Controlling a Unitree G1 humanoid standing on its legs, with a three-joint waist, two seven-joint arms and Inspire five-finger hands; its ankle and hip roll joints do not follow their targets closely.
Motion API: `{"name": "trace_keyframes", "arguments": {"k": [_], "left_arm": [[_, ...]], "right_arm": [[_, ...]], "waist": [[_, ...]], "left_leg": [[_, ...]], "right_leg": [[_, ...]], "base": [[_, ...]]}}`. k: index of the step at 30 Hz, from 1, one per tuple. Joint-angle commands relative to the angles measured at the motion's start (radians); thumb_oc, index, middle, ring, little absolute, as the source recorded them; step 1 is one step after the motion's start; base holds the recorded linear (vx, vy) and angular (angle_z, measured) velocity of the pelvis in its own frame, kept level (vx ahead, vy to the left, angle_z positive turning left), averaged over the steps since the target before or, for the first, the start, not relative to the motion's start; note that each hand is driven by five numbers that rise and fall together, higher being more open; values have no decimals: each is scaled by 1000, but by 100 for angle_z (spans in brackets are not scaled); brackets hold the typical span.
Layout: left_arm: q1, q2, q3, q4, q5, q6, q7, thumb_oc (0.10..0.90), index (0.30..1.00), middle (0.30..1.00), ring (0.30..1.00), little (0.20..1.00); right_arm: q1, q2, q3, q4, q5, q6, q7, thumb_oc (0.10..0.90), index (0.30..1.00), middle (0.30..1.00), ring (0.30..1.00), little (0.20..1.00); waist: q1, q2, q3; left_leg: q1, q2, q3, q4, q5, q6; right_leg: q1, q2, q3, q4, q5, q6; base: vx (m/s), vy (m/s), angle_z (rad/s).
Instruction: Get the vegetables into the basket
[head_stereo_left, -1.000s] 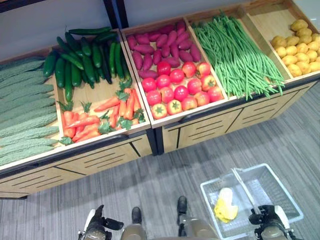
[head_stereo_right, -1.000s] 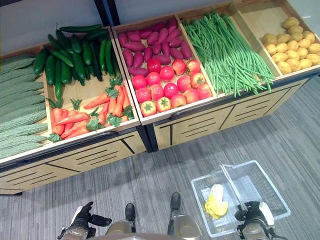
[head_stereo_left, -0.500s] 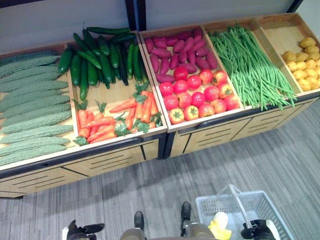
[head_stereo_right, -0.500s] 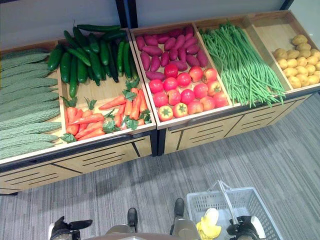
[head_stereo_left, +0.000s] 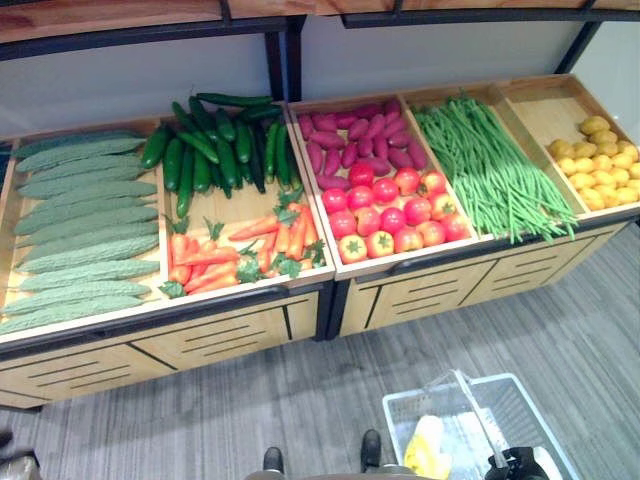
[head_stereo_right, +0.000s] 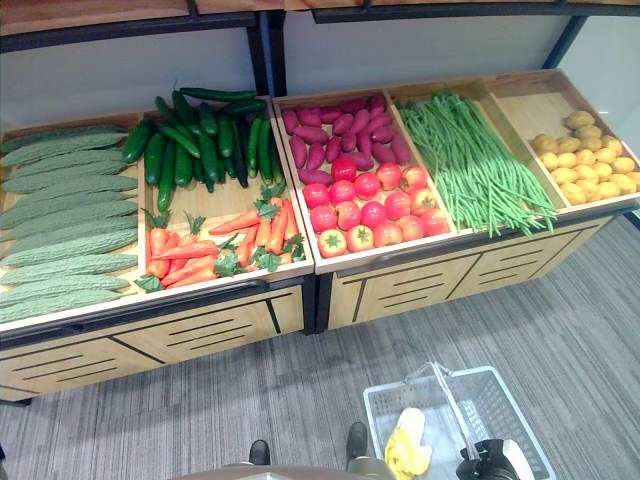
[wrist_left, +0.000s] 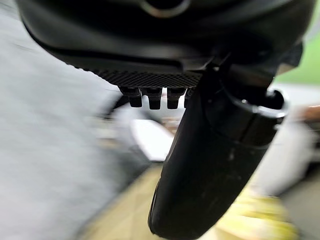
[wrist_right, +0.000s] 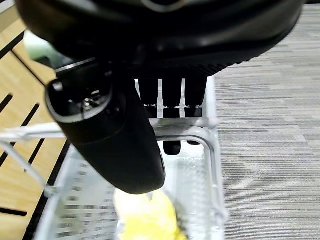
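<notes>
Above the floor at near right, the basket (head_stereo_right: 520, 400) hangs from its handle (head_stereo_left: 470, 405), with the right hand (wrist_right: 150, 95) curled round the top rail of that handle, judging by the right wrist view. A yellow item (head_stereo_right: 405, 452) already lies inside. Left hand (wrist_left: 210, 150): fingers open, nothing visibly held, background too blurred to say more. Vegetables sit far across in the wooden display (head_stereo_left: 240, 300): bitter gourds (head_stereo_left: 75, 235) far left, cucumbers (head_stereo_left: 215, 145), carrots (head_stereo_left: 235, 250), tomatoes (head_stereo_left: 390, 215), long beans (head_stereo_left: 490, 170), potatoes (head_stereo_left: 600, 170) far right. All are well apart from both hands. Step in hand looks like the approach: close in on the display, keep the basket level, bring the left hand up over a bin before grasping.
</notes>
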Motion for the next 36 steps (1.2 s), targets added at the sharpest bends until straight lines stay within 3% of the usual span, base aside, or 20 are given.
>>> {"name": "trace_keyframes", "arguments": {"k": [1,2,6,11,12,15,16,22,29,36], "left_arm": [[-44,118,-48,-62,265,-35,88,900,1000,1000,1000,1000],[-50,146,-88,-103,357,-15,80,900,1000,1000,1000,1000],[-75,206,-167,-192,464,-18,21,900,1000,1000,1000,1000],[-154,227,-268,-299,474,-57,-93,900,1000,1000,1000,1000],[-194,271,-330,-332,486,-85,-157,900,1000,1000,1000,1000],[-209,284,-349,-321,491,-90,-167,900,1000,1000,1000,1000],[-302,327,-466,-338,502,-103,-247,900,1000,1000,1000,1000],[-351,397,-594,-324,559,-108,-360,900,1000,1000,1000,1000],[-362,426,-681,-290,665,-96,-392,900,1000,1000,1000,1000],[-380,423,-681,-245,711,-52,-371,900,1000,1000,1000,1000]], "right_arm": [[-40,-74,-11,0,-16,-37,-89,400,300,300,300,300],[-44,-82,-17,-7,-17,-37,-90,400,300,300,300,300],[-61,-103,-16,-21,-21,-34,-87,400,300,300,300,300],[-86,-127,-5,-39,-36,-21,-65,400,300,300,300,300],[-101,-140,3,-58,-41,-19,-54,400,300,300,300,300],[-104,-141,6,-68,-44,-20,-51,400,300,300,300,300],[-134,-151,23,-91,-49,-27,-44,400,300,300,300,300],[-129,-161,17,-108,-50,-28,-28,400,300,300,300,300],[-128,-164,6,-98,-54,-30,-31,400,300,300,300,300],[-141,-170,11,-96,-60,-28,-36,400,300,300,300,300]], "waist": [[-29,-35,30],[-32,-33,32],[-43,-28,33],[-65,-23,36],[-77,-21,39],[-79,-21,41],[-101,-20,51],[-115,-16,53],[-119,-14,54],[-116,-14,64]], "left_leg": [[-7,34,-19,2,-16,-46],[-10,33,-21,2,-15,-45],[-12,33,-20,2,-16,-44],[-11,32,-11,2,-19,-43],[-10,32,-4,2,-19,-42],[-10,32,0,2,-19,-43],[-12,36,17,2,-19,-42],[-6,41,32,2,-19,-42],[-3,46,39,2,-18,-45],[-16,48,39,2,-11,-46]], "right_leg": [[60,-95,3,3,-27,118],[60,-96,3,3,-26,119],[56,-99,7,3,-21,122],[47,-101,21,3,-17,123],[43,-101,30,3,-13,123],[41,-101,34,3,-12,123],[19,-97,57,3,-1,124],[13,-91,75,3,1,124],[8,-87,81,3,0,124],[-4,-84,82,3,4,125]], "base": [[-46,5,6],[-36,5,6],[-8,2,1],[-14,15,-4],[-23,34,-10],[-27,25,-9],[-57,29,-15],[-4,12,-20],[2,-1,-1],[0,0,0]]}}
